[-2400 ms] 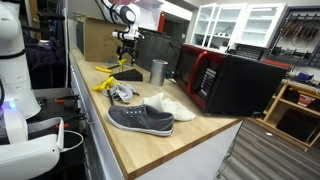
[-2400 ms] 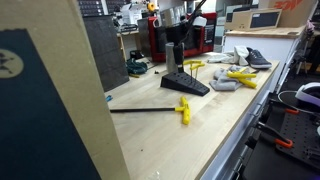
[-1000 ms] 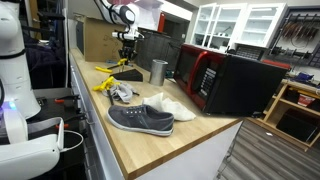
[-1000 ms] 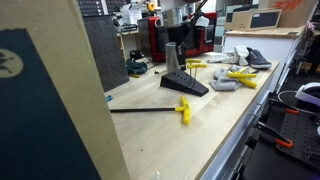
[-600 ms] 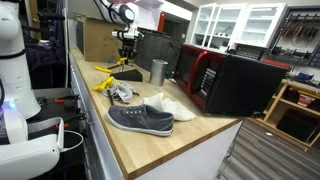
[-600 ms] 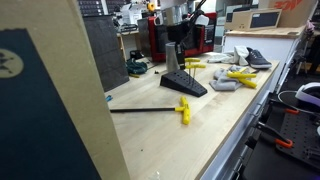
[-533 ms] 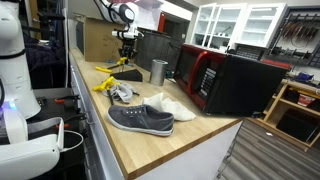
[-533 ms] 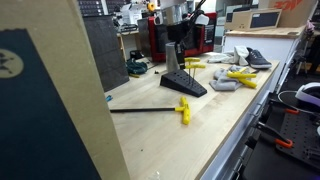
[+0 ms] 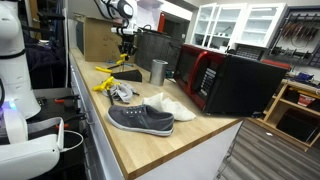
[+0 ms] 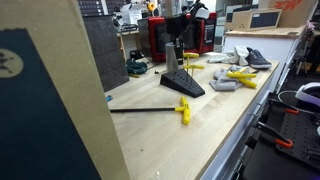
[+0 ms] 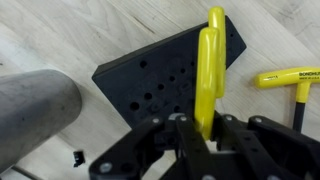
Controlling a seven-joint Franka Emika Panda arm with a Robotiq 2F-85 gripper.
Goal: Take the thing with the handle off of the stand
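The fingers [image 11: 186, 138] are pinching shut on the yellow handle of the key [image 11: 206, 80], one on each side of it, with no gap showing between them and the plastic. In the wrist view the handle's long axis is running straight away from the fingers, up the picture, so they are clamping it across its width near one end rather than at its middle. The stand [image 11: 160, 85], a black wedge drilled with rows of holes, is sitting on the tabletop [image 11: 60, 40] directly below and beyond the handle. In an exterior view the fingers are hanging right above the stand [image 10: 183, 84], apart from it. The key's steel shaft is hiding under the handle and the fingers, so I cannot tell whether its tip is sitting in a hole or hanging clear. The next move is turning on that. The shaft is presumably pointing straight down into the block, so by my judgement the pull is needing to go straight up along that line until the tip is out, and only then sideways. A second key [image 11: 290, 77] is lying flat on the tabletop off to the side, apart from the stand.
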